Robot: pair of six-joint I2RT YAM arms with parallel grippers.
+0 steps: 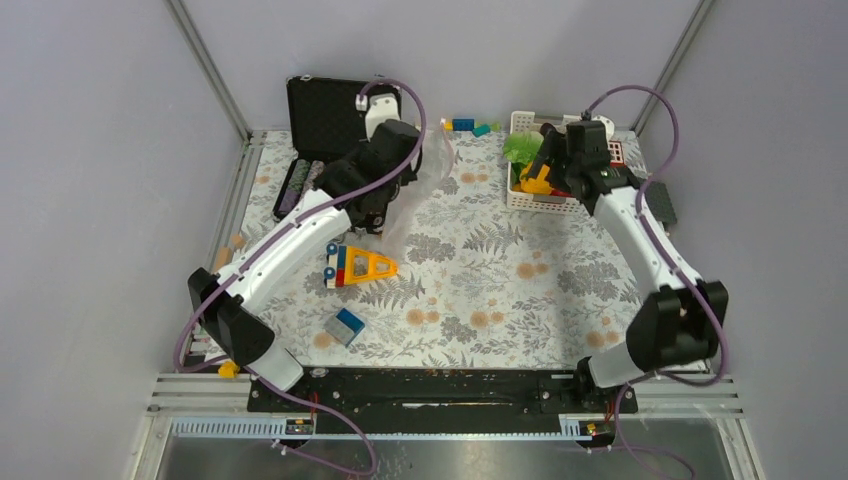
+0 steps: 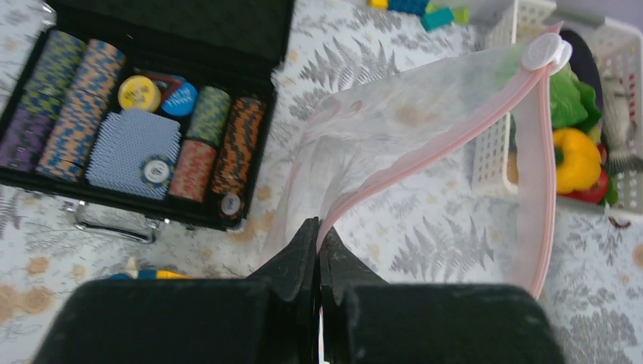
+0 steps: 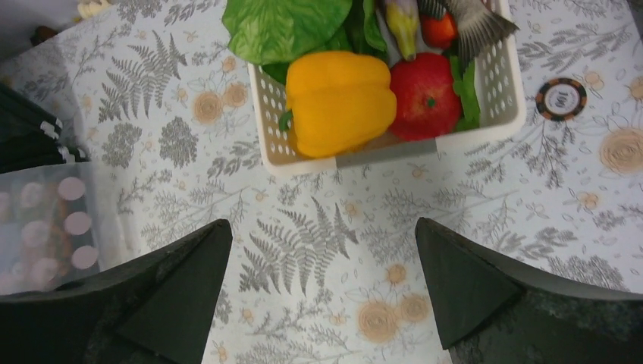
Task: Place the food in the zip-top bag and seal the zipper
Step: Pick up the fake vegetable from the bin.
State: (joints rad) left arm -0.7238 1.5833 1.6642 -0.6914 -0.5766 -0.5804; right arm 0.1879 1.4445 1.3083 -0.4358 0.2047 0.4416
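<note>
Zero food in bag yet. Left hand pinches its rim, worktop far side, zip unsealed. Right hand spread over basket, far-right corner.

Far edge of the floral-cloth table obstructed: open black chip case at left corner, white slatted plastic basket at right, clear plastic zip-top bag between. Centre and near right edge passable.

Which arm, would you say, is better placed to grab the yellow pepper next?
Right. The right end effector hovers open near the yellow pepper in the basket, while the left end effector is shut on the zip-top bag.
</note>
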